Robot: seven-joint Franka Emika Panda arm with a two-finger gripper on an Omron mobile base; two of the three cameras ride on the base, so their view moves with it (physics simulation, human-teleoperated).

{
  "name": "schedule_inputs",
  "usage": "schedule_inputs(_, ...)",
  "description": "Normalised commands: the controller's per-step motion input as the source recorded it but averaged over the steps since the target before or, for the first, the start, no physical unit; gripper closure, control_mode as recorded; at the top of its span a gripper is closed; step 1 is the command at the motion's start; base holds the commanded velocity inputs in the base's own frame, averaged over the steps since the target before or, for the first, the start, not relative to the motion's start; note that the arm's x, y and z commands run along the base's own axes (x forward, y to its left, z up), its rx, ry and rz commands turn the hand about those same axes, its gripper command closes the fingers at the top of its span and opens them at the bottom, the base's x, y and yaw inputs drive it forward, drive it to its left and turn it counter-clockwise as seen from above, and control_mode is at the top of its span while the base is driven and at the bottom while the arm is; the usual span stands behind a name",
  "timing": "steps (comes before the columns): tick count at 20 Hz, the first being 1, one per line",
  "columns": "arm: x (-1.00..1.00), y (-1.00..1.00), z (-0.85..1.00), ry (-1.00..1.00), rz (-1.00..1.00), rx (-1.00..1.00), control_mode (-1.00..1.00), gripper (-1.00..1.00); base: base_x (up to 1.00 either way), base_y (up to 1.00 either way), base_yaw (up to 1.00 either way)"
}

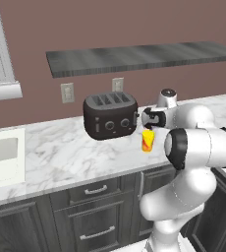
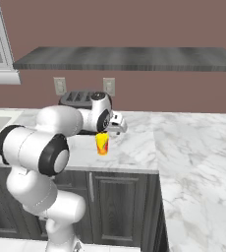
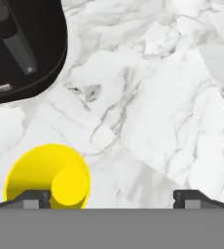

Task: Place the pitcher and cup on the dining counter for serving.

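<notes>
While spread wide, end effector [image 3: 112,195] overhangs cup [image 3: 48,177].

Yellow cup [image 1: 147,141] stands on marble counter [image 1: 66,152] beside black toaster [image 1: 110,115], under the hand

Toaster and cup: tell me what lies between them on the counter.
Nothing: between the black toaster and the yellow cup runs only bare marble counter, shown in the left base view and the hand view. The gripper hangs above the cup.

The white arm folds at the elbow, its tool [image 3: 112,197] pointing downward, fingers spread wide.
</notes>
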Motion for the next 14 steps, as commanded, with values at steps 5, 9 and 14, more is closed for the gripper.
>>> schedule_inputs(5,0.00,0.00,-0.46,0.00,0.00,0.00,-1.00,-1.00,0.00,0.00,0.00)
schedule_inputs(9,0.00,0.00,-0.41,0.00,0.00,0.01,-1.00,-1.00,0.00,0.00,0.00)
schedule_inputs(14,0.02,0.00,-0.42,0.00,0.00,0.02,-1.00,-1.00,0.00,0.00,0.00)
